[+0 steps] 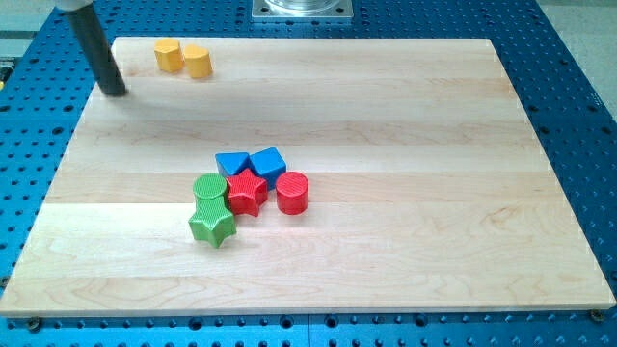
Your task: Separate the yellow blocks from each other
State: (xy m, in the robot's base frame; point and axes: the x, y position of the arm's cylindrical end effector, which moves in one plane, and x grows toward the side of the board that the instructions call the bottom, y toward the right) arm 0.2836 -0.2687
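Task not started, judging by layout: the two yellow blocks sit touching side by side near the board's top-left corner, left yellow block (pixel 168 55) and right yellow block (pixel 198 61), both look roughly hexagonal/cylindrical, shape hard to call. No gap between them, so all the separating is left to do. My tip (pixel 115 92) is down at the board's left edge, to the lower left of the yellow pair, near but not touching either. No fingers on this rig, just the rod, so nothing to open, close or hold. Room: the pair is tight against the board's (pixel 386 241) top edge, so pushing either block toward the view's top risks sending it off the wood. Left yellow has little room toward the view's left before the edge too. Best open space is to the view's right along the top strip and down toward the middle, both bare wood. Probably easiest to get the tip between or behind one block and shove the right one rightward or downward. The other cluster is well apart near centre: blue blocks (pixel 253 162), red star (pixel 247 193), red cylinder (pixel 292 193), green cylinder (pixel 208 188), green star (pixel 212 225), all bunched, touching or nearly so; it shouldn't interfere unless a push runs long toward centre.
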